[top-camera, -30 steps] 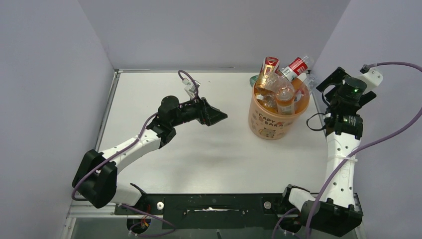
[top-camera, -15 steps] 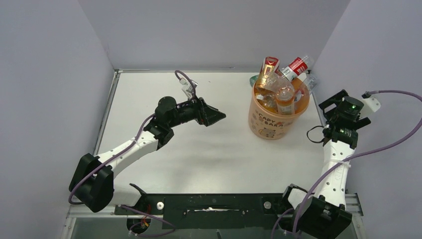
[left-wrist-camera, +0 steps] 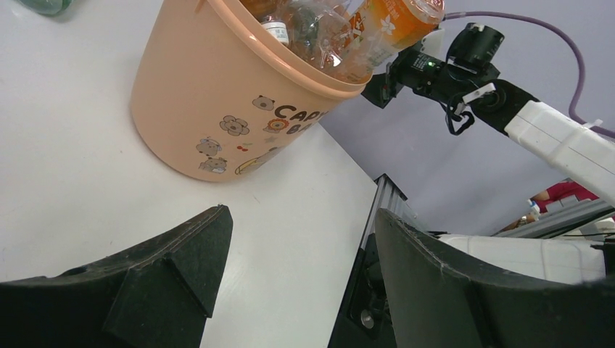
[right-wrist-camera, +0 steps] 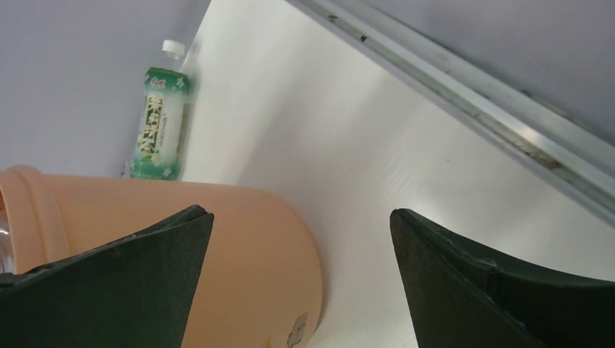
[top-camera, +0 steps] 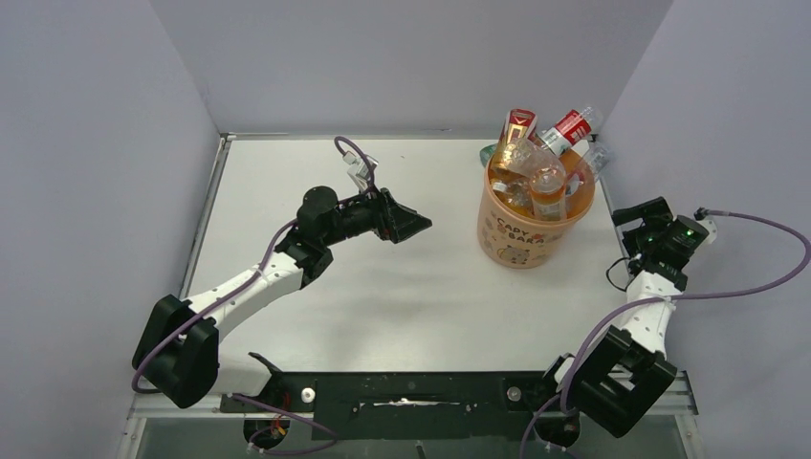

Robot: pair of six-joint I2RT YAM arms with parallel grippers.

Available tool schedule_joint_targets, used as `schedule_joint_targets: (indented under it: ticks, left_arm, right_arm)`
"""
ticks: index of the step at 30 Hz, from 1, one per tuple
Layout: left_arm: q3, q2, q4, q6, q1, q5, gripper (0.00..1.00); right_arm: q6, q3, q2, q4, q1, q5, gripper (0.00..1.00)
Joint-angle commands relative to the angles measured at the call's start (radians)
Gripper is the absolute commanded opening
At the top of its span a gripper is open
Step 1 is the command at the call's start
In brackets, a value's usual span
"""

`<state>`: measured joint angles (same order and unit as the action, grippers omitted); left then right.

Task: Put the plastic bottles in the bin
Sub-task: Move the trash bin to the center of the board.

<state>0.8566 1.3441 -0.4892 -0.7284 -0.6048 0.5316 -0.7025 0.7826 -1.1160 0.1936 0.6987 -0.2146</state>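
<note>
Both claws are empty. My left claw (left-wrist-camera: 301,225) hangs with its jaws partly apart over the white table (top-camera: 383,287), left of the round pale-orange plastic bin (top-camera: 521,239), touching nothing. My right claw (right-wrist-camera: 299,217) has its jaws spread wide just right of the bin's wall, clear of it. The bin is heaped with plastic bottles (top-camera: 547,186), clear and orange ones, with several red-labelled ones poking above the far rim. One green-labelled clear bottle (right-wrist-camera: 158,123) rests on the table just beyond the bin, outside it. Since a second ago my right arm has moved lower. The left arm has barely shifted, and the heap looks unchanged.
</note>
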Motion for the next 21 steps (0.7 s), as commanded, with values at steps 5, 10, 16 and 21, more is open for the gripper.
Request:
schedule_joint_targets:
  ticks: [5,10,16,21]
  left_arm:
    - [0.002,-0.048,-0.021,0.002,0.008,-0.007,0.72]
    - [0.025,-0.085,0.156,0.019,0.042,-0.112,0.71]
    - [-0.013,-0.145,0.255,-0.040,0.137,-0.125,0.70]
    - [-0.064,-0.172,0.262,-0.067,0.141,-0.131,0.70]
  right_arm:
    - [-0.074,-0.031,-0.120,-0.270,-0.071,-0.190,1.00]
    - [-0.103,-0.048,-0.173,-0.332,-0.174,-0.199,1.00]
    - [-0.119,-0.067,-0.171,-0.341,-0.274,-0.166,0.99]
    - [-0.116,-0.040,-0.178,-0.338,-0.289,-0.179,1.00]
